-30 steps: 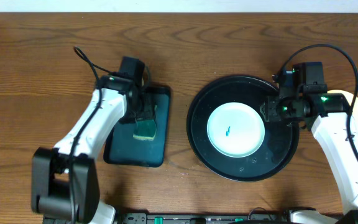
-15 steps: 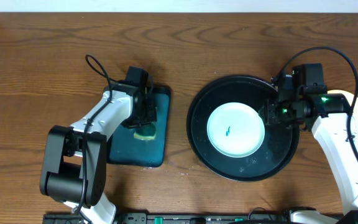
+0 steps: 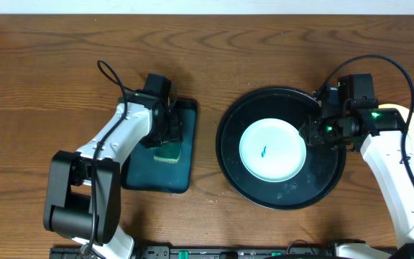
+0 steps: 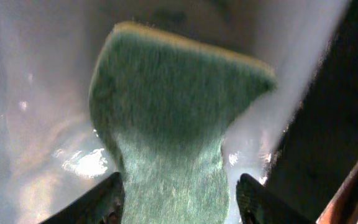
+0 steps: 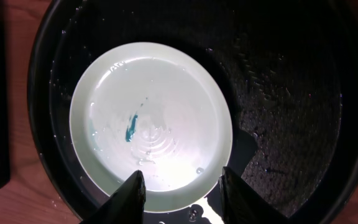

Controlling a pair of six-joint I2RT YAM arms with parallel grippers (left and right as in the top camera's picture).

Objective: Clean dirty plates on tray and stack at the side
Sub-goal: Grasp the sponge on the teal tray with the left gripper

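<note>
Left hand (image 4: 180,198) closes around the green sponge (image 4: 166,106); right hand (image 5: 182,194), jaws apart, over the smeared white plate (image 5: 160,106) in the black tray (image 5: 291,93).

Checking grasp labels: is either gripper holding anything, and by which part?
Left gripper is still closing on the yellow-green scouring sponge at its near end, not yet holding it. Right gripper open, holds nothing.

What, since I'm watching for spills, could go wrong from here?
1. The plate and black tray look wet; the plate could slip when the open right gripper pinches its rim.
2. The left gripper is closing on the sponge at one narrow end, so it might twist out while wiping.
</note>
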